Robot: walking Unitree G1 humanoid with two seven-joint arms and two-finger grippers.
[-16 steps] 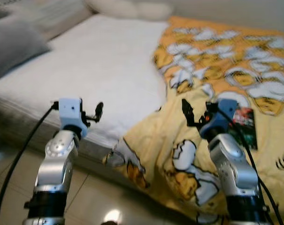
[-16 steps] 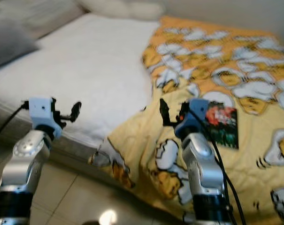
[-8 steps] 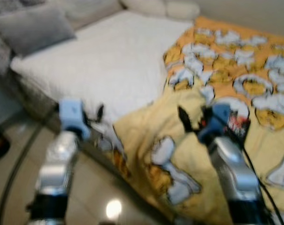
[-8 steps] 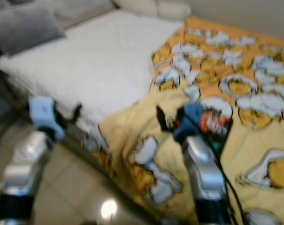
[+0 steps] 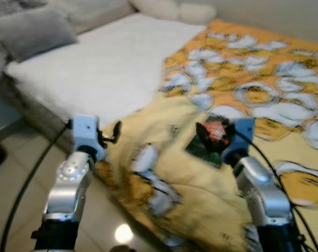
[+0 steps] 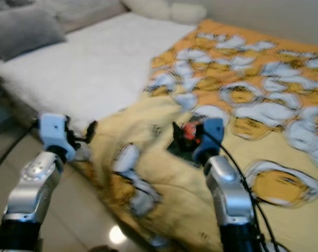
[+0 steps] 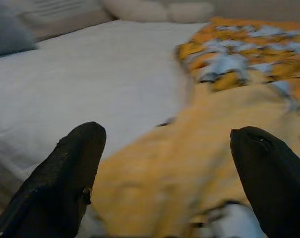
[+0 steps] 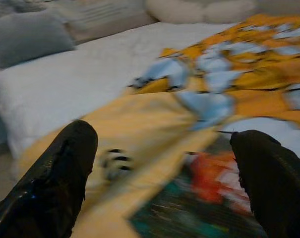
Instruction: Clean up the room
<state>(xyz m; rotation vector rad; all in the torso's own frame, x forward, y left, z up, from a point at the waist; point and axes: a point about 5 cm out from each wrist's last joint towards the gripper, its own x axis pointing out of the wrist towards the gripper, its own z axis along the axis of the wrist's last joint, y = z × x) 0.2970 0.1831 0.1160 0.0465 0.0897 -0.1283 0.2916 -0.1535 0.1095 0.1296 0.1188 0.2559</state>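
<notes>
while both my arms are raised toward the bed [image 5: 95, 68], my left gripper [image 7: 164, 173] hangs over the bed's near edge, fingers [image 7: 65, 173] spread wide apart with nothing between them. my right gripper [image 8: 164, 168] is likewise spread and empty, held just above a dark book or packet [image 5: 211, 139] with a red and green cover that lies flat on the blanket [image 5: 264, 94].

head views: yellow-orange blanket printed with white and yellow cartoon shapes covers the right part of the bed, its near corner rumpled and spilling over the edge toward the tiled floor [image 5: 17, 173]. white mattress is bare on the left; grey pillow [image 5: 32, 31] at the far left, pale pillows [image 5: 174, 9] along the head end. these frames are blurred.

left wrist view: blanket fold meets white sheet straight ahead.

right wrist view: red and green cover sits close below and between my fingers, detail too blurred to read.
</notes>
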